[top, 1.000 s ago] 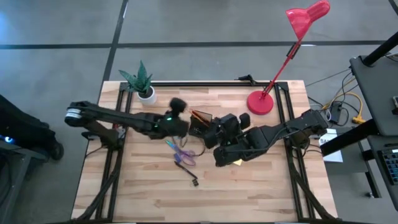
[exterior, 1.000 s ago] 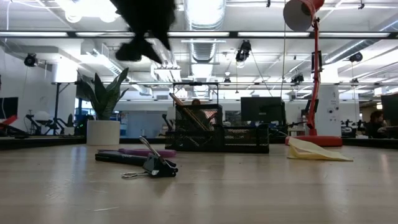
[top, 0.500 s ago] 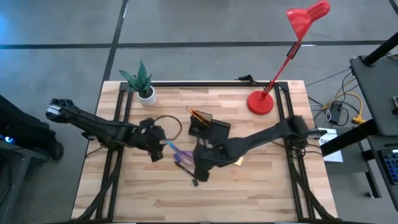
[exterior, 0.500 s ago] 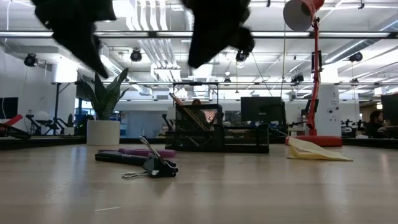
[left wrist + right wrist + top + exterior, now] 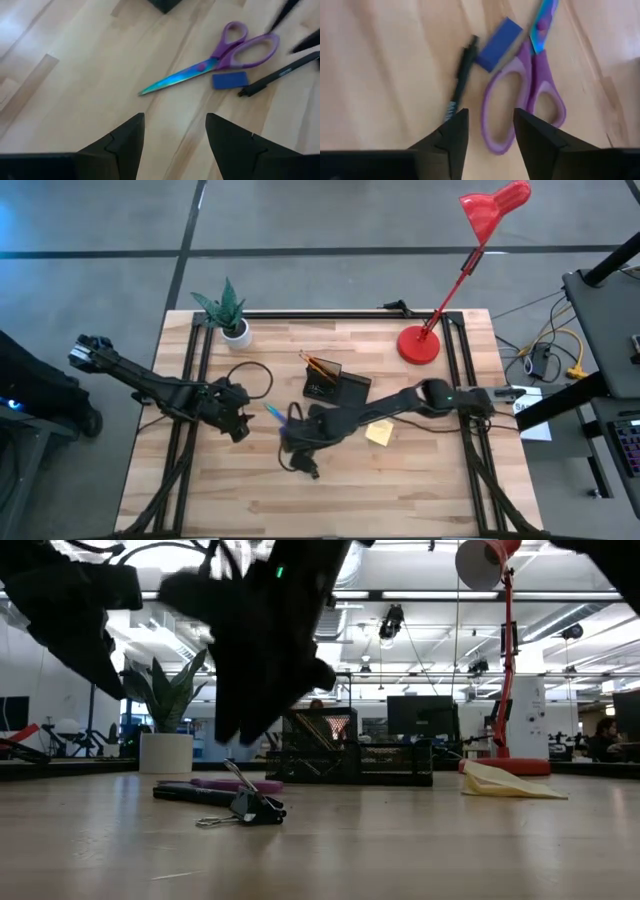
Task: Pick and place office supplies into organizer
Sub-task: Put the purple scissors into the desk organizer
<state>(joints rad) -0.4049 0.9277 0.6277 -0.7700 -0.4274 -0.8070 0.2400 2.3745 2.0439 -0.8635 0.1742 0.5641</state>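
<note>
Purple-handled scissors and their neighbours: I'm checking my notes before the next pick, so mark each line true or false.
1. The purple-handled scissors lie flat on the wooden table. True.
2. A small blue rectangular block lies beside the scissors. True.
3. The right pincer is clamped on the scissors. False: it is open above them, holding nothing.
4. The yellow square sticky-note pad is inside the black desk organizer. False: it lies on the table beside it.
5. The left pincer is open and empty. True.
</note>
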